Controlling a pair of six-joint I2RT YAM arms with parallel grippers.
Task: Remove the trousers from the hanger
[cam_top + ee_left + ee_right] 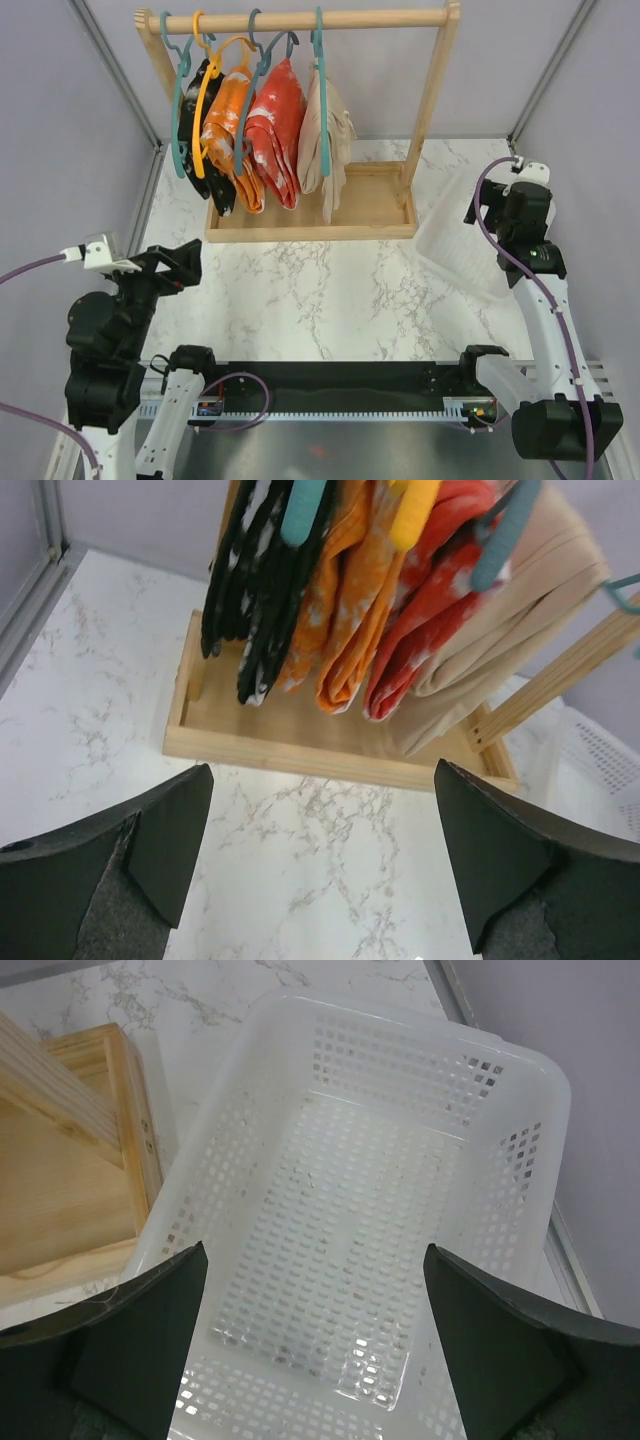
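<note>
A light wooden rack (430, 110) with a round top rail and a shallow tray base stands at the far side of the white marbled worktop (330, 290). On the rail hang 4 small folded cloth pairs, each on a plastic hanger, pressed close to each other. In the top view, from left to right, they are the black trousers (220, 185) with white flecks, the orange trousers (228, 130) with a white pattern, the red trousers (280, 120) with white flecks and the plain beige trousers (335, 135). Their lower ends hang over the tray base; I cannot tell if they touch it. There is 1 yellow hanger (203, 110) near the orange pair, and the teal hangers (323, 110) carry the others.

The left pincer (322, 770) is high over the near left part of the worktop and looks toward the rack, well apart from it. Its 2 fingers are spread wide and nothing is between them.

The right pincer (312, 1255) hangs above a white plastic basket (400, 1080) with perforated walls, which stands on the worktop just beside the right end of the rack's base. Its fingers are also spread wide and hold nothing.
</note>
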